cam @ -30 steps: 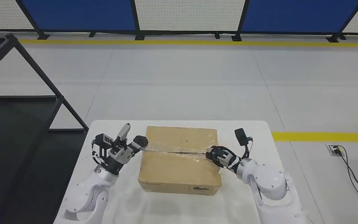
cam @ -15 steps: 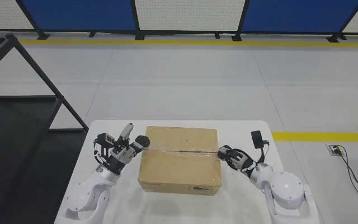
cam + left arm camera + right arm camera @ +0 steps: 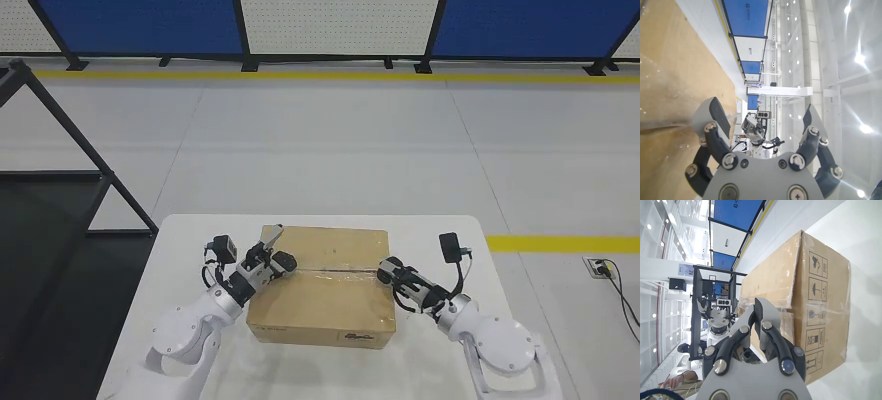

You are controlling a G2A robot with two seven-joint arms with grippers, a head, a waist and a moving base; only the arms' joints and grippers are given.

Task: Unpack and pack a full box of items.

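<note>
A taped-up brown cardboard box (image 3: 320,290) sits in the middle of the white table (image 3: 190,240). My left gripper (image 3: 278,250) is open over the left end of the box's top. In the left wrist view one of its fingers (image 3: 719,115) lies beside the cardboard (image 3: 668,75) and nothing is between the pair. My right gripper (image 3: 388,270) is at the right end of the box, level with the top seam. The right wrist view shows that gripper (image 3: 758,306) shut, its tips at the clear tape along the box's top seam.
A black metal rack (image 3: 60,200) stands left of the table. Blue and white partition panels (image 3: 330,25) line the far side of the floor. Bare tabletop lies on both sides of the box.
My left gripper moved right, from beside the box to over its left top edge. My right gripper drew back from the box's right end, then came in against it again.
</note>
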